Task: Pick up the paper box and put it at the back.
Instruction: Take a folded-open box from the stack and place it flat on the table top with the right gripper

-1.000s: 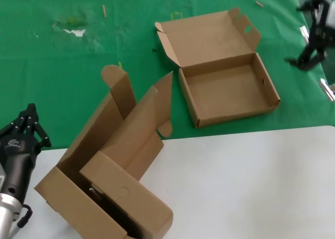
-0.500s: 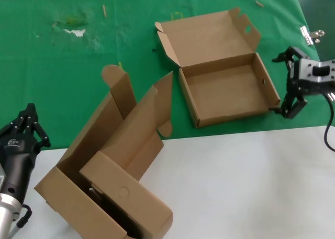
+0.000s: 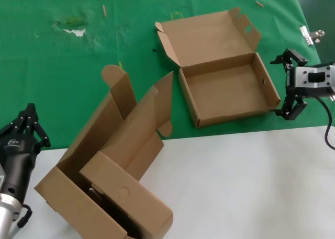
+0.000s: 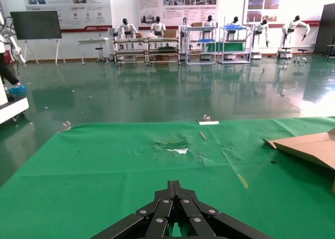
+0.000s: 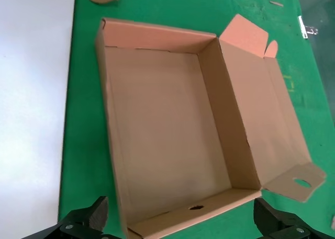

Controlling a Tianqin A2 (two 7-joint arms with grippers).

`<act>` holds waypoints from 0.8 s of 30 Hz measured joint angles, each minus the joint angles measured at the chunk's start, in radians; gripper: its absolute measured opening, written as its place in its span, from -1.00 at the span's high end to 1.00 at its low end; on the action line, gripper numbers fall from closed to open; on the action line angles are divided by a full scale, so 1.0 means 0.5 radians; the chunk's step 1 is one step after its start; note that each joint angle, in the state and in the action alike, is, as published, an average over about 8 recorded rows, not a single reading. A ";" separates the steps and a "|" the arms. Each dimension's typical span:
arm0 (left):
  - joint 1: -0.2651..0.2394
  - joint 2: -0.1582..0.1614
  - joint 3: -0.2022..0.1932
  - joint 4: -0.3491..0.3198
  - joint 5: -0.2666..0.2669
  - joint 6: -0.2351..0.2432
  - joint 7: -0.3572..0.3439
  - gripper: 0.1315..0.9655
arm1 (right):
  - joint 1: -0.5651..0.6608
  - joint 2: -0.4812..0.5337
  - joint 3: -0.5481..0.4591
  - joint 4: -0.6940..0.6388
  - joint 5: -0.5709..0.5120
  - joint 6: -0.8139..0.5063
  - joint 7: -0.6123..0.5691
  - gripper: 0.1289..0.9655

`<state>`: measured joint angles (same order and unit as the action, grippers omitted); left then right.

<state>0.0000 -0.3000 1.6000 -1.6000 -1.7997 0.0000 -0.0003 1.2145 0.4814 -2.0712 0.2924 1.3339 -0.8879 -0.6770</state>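
Head view shows the right gripper (image 3: 289,86) hovering just beside the paper box (image 3: 227,90), at the wall that carries the small round hole, with its fingers spread wide apart and nothing between them. The box itself rests on the green part of the surface (image 3: 63,66), lid folded open and away from the tray, so it lies directly in front of the gripper and slightly below it. In the right wrist view the box (image 5: 172,129) fills the frame, the holed wall nearest the gripper's two dark fingertips (image 5: 78,223), which stand to either side of that wall without touching it.

As I judge it, the task is in its early approach: the box is not yet gripped, not lifted, and the carry to the back is all still to come. The gripper would need to close on the near wall first.

Farther from the right gripper, beyond the box, stands a bigger carton (image 3: 112,166) with tall rounded flaps, straddling the green and white areas of the surface; it is close beside the box but seems no obstacle. A metal clip (image 3: 311,35) lies behind the gripper. The left gripper (image 3: 29,125) is parked at the near edge, fingers drawn together, idle
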 joint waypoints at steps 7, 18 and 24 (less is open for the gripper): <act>0.000 0.000 0.000 0.000 0.000 0.000 0.000 0.98 | -0.040 0.015 -0.007 0.085 -0.007 0.037 0.034 -1.00; 0.000 0.000 0.000 0.000 0.000 0.000 0.000 0.98 | 0.017 -0.091 0.065 -0.125 0.071 0.224 -0.237 -1.00; 0.000 0.000 0.000 0.000 0.000 0.000 0.000 0.98 | 0.075 -0.177 0.138 -0.318 0.143 0.366 -0.482 -1.00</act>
<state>0.0000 -0.3000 1.6000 -1.6000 -1.7997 0.0000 -0.0003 1.2522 0.3931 -2.0024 0.1336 1.4055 -0.7048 -0.9183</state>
